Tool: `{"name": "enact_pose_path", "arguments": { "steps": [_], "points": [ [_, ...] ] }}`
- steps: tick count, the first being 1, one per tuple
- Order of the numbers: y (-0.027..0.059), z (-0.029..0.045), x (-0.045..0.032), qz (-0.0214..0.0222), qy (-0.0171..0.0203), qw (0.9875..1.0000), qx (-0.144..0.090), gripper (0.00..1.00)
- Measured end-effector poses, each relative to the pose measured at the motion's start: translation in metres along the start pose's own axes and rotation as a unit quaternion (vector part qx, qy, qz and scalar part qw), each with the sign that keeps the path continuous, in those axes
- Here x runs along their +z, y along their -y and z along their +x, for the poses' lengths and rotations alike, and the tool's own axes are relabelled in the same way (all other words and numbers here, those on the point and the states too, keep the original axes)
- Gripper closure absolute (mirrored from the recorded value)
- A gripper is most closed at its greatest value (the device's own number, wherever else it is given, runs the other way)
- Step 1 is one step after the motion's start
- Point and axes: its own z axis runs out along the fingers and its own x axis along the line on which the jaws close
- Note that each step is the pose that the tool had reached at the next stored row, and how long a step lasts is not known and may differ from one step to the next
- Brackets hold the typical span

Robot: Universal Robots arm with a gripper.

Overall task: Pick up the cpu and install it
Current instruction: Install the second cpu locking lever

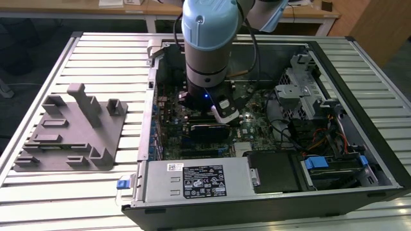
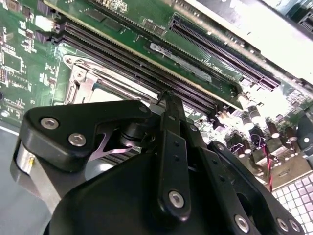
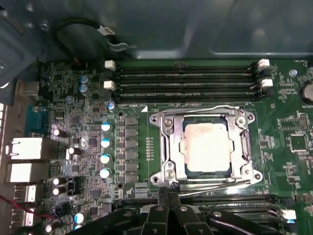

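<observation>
The first wrist view looks straight down on the motherboard (image 3: 205,117), where the cpu (image 3: 208,146) already lies in its socket (image 3: 168,147): the pale metal top shows through the window of the metal load plate, which appears folded down over it, with the wire retention lever (image 3: 215,108) running along one side. By that evidence the picking and placing look done. Whether the lever is fully latched cannot be told from these pictures, so locking the socket may be what remains.

The end effector (image 3: 168,193) sits just beside one edge of the socket frame, its two slim black fingers drawn together with no gap visible between them and nothing held. In the second wrist view the end effector (image 2: 166,98) reaches towards the near edge of the memory slots (image 2: 146,63), with part of the socket's metal frame (image 2: 88,81) visible beyond the linkage.

In the exterior view the arm (image 1: 209,43) comes down nearly vertically into the open computer case (image 1: 359,144), wrist pointing straight down over the middle of the board, with the end effector (image 1: 222,115) low inside the case. The case lies on its side on a slatted metal table (image 1: 96,53). A grey plastic fixture (image 1: 70,134) with upright posts stands on the table to the exterior view's left, well apart from the case.
</observation>
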Motion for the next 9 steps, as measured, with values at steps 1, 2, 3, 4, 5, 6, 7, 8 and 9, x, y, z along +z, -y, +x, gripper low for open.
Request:
{"name": "enact_pose_path", "arguments": {
  "steps": [1,2,3,4,5,6,7,8,9],
  "points": [
    [0.0013,0.0003,0.0003,-0.0029,-0.0002,1.0,0.0,0.89],
    [0.0027,0.0005,0.0007,-0.0055,-0.0003,1.0,-0.001,0.89],
    [0.0041,0.0008,0.0012,-0.008,-0.0005,1.0,-0.001,0.89],
    [0.0056,0.0012,0.0018,-0.0105,-0.0007,0.9999,-0.001,0.89],
    [0.0067,0.0016,0.0023,-0.0134,-0.0009,0.9999,-0.002,0.89],
    [0.0075,0.0023,0.0029,-0.017,-0.0011,0.9999,-0.002,0.89],
    [0.0077,0.0029,0.0035,-0.0205,-0.0013,0.9998,-0.003,0.89],
    [0.0079,0.0033,0.0043,-0.0237,-0.0015,0.9997,-0.003,0.89],
    [0.0081,0.0037,0.005,-0.0265,-0.0017,0.9996,-0.003,0.89]
  ]
}}
